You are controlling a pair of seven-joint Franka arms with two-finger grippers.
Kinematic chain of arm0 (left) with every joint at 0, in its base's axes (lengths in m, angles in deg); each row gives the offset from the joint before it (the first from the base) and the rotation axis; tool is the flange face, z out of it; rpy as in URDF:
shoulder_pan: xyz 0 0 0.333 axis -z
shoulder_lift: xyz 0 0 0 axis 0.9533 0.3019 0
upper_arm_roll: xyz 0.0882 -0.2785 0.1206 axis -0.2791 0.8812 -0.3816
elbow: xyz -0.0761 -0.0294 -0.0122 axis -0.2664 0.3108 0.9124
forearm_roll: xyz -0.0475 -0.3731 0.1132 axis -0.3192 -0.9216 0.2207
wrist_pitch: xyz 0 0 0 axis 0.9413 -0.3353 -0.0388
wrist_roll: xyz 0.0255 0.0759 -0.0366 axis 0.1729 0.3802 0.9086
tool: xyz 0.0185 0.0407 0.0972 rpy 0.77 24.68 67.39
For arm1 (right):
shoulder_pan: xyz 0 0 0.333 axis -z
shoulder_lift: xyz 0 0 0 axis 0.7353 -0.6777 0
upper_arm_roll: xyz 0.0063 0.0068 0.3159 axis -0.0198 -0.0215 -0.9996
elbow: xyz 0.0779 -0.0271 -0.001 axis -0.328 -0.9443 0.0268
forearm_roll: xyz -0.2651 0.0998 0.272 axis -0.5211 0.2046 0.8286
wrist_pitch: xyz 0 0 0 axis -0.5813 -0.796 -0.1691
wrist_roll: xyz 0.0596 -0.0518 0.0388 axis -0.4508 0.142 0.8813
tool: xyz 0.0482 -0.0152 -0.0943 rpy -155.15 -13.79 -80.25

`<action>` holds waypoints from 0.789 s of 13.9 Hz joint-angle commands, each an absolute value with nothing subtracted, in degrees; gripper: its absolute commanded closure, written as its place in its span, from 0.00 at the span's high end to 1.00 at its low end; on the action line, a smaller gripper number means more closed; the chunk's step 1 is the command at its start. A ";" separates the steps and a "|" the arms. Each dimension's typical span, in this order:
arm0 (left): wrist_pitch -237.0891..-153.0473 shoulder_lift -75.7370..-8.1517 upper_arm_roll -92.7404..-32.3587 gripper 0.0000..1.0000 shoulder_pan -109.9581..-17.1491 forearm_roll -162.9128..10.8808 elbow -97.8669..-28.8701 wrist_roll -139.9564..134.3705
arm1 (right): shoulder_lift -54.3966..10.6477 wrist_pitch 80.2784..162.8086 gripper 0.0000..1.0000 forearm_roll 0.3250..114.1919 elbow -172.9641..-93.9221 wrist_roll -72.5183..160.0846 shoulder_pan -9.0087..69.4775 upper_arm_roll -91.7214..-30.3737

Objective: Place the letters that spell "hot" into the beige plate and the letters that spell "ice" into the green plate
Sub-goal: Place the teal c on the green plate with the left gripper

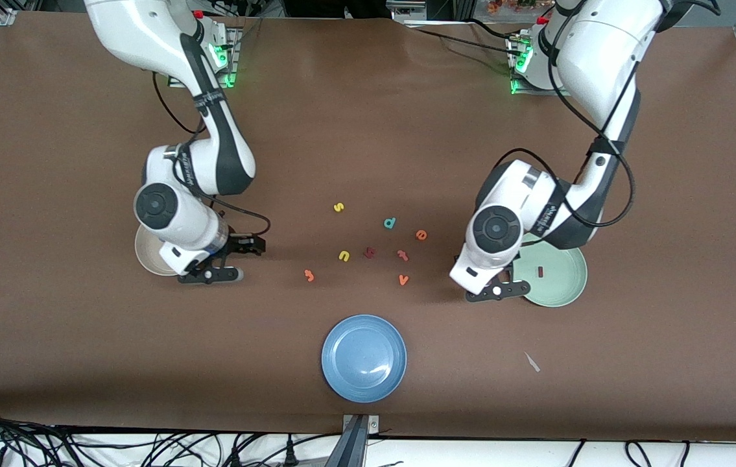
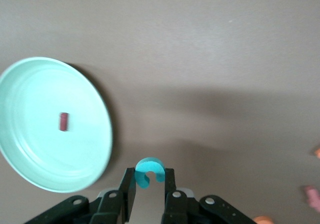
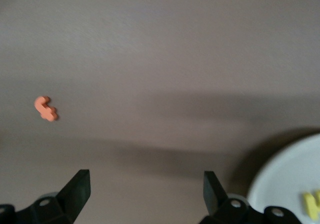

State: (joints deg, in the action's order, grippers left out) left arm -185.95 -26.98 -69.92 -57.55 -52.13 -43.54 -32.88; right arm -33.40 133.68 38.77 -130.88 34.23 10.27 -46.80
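My left gripper (image 2: 150,176) is shut on the teal c (image 2: 149,170), over the bare table just beside the green plate (image 2: 30,149). The dark red i (image 2: 64,121) lies in that plate (image 1: 565,292). My right gripper (image 3: 145,184) hangs open and empty beside the beige plate (image 3: 280,189), where a yellow letter (image 3: 311,204) lies near the middle. In the front view this gripper (image 1: 231,259) is next to the beige plate (image 1: 146,254), mostly covered by the arm. The orange t (image 1: 308,275) and orange e (image 1: 421,235) lie on the table.
Loose letters lie mid-table: yellow s (image 1: 338,207), teal d (image 1: 390,223), yellow u (image 1: 344,255), dark red k (image 1: 369,252), reddish-pink t (image 1: 402,255), orange v (image 1: 403,279). A blue plate (image 1: 364,383) sits nearer the front camera. A small white scrap (image 1: 532,362) lies near it.
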 commanded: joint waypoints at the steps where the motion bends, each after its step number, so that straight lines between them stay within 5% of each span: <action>1: -186.10 -30.03 -69.63 0.04 -60.47 -51.03 -48.90 -27.38 | -38.91 132.40 1.00 39.84 -123.21 34.36 10.86 -48.30; 11: -192.57 -28.90 -69.63 0.04 -65.75 -50.50 -53.64 -21.83 | -46.39 138.45 1.00 39.75 -117.13 33.92 9.81 -53.66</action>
State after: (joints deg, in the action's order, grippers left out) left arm -188.12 -28.00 -70.03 -64.75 -52.12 -49.81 -23.24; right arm -43.54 136.18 38.77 -119.42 34.14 10.24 -52.76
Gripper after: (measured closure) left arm 0.758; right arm 0.000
